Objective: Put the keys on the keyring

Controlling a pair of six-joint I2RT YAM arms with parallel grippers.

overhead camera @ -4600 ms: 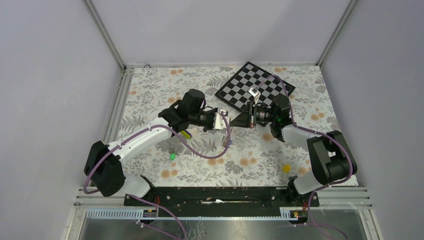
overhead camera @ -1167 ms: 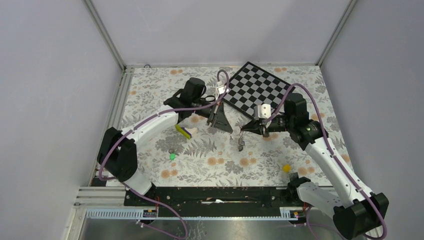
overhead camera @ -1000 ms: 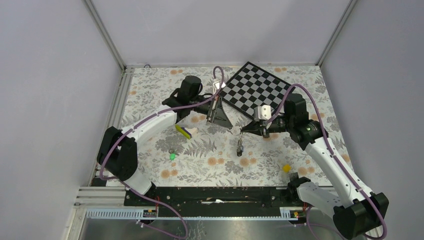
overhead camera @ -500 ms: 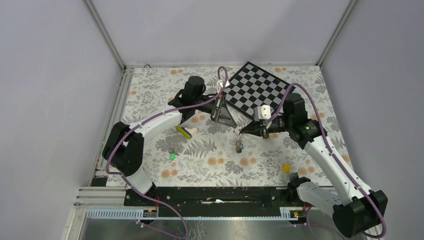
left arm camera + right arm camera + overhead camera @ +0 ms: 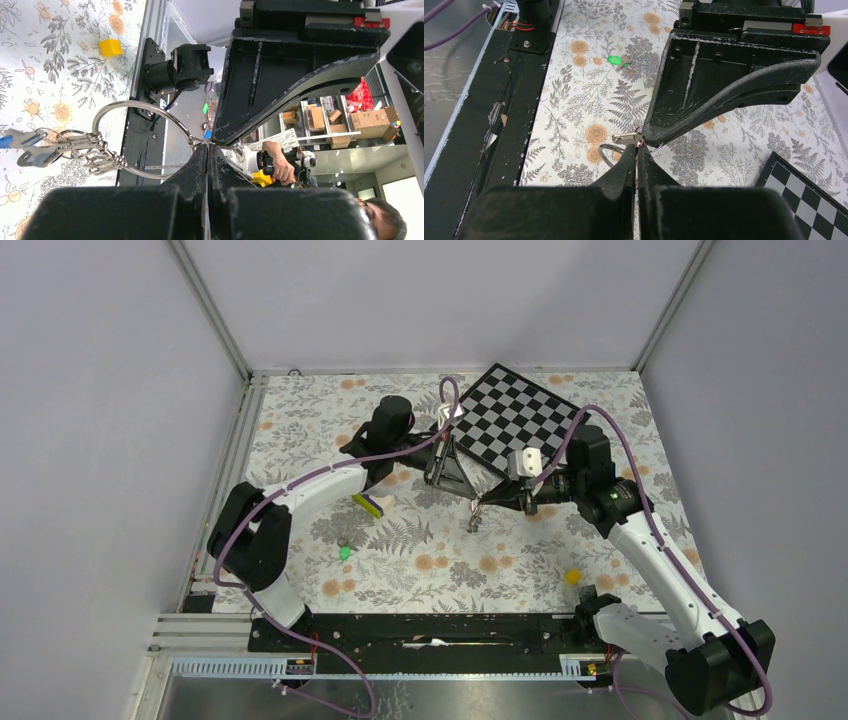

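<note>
Both arms are meeting over the middle of the floral table, just in front of the chessboard. The right gripper is clamping down tight, pinching the keyring by its upper edge. The ring is hanging clear of the table beneath those tips. Keys are dangling from it on smaller rings, one with a blue head. The left gripper is pressing its jaws fully together with nothing visibly between them. The ring's wire is running right up to its fingertips, and I cannot tell whether it is touching them or only passing behind.

One green key is lying loose on the table, well apart from the ring, out toward the near left. The yellow, white and purple wedge block is sitting beside the left arm's forearm, between the green key and the grippers. A small yellow cube is resting near the right arm, off by itself. The left arm's purple cable is looping up over its wrist, close to the chessboard's corner
</note>
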